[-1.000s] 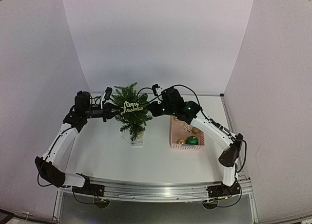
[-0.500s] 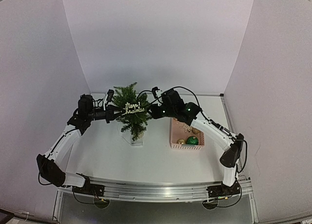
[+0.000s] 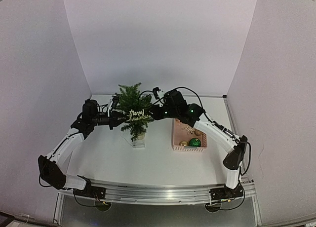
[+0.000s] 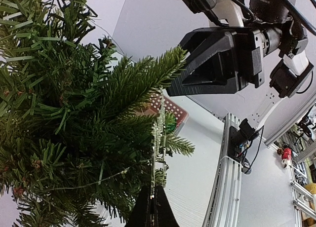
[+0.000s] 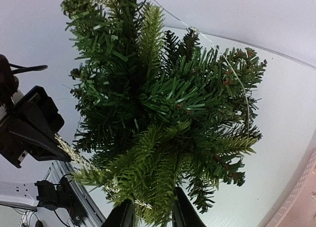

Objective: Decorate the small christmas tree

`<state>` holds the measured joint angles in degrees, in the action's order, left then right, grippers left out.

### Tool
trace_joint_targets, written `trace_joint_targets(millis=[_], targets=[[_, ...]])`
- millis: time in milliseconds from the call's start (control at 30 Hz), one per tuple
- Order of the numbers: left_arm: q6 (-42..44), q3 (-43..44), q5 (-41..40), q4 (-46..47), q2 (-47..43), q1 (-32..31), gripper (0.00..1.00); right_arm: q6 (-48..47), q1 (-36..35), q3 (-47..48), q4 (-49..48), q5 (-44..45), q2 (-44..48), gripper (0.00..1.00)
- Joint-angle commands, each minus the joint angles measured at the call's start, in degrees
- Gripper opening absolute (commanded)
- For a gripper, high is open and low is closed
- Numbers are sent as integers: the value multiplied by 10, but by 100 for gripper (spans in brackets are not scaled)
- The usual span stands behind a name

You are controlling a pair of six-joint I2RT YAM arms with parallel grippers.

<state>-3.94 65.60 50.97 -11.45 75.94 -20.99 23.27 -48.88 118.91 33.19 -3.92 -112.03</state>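
Tree (image 3: 132, 101) stands mid-table, basket (image 3: 176, 138) at its 3 o'clock; left gripper (image 3: 120, 120) at 9 pinches the sign (image 3: 138, 115), right gripper (image 3: 151, 111) at 3 narrowly parted, seemingly empty, so nestle that sign level among the needles before letting go.

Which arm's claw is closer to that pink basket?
Right. The right gripper sits between the tree and the pink basket, near the basket's far left corner; the left gripper, pinching the Merry Christmas sign, is on the other side of the tree.

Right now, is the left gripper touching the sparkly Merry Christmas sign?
Touching. The left wrist view shows the left gripper shut on the sign, whose glittery edge runs straight into the closed fingertips with no gap.
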Motion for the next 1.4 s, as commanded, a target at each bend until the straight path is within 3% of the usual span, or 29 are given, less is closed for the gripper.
trace_joint_targets(millis=[0,500,767,967,1100,1367], targets=[[28,1,-11,14,-2,1,0,2,-1,0,-24,-20,21,25],[55,-1,-29,25,11,12,0,3,-1,-17,-28,-30,35,36],[51,-3,-41,16,9,12,14,7,-1,-25,-33,-39,41,42],[58,18,-41,-2,-3,13,14,6,-1,-29,-35,-42,45,43],[67,25,-39,-15,-1,13,7,5,0,-32,-37,-41,47,43],[70,35,-27,-33,-7,13,21,2,-1,-38,-38,-40,56,45]])
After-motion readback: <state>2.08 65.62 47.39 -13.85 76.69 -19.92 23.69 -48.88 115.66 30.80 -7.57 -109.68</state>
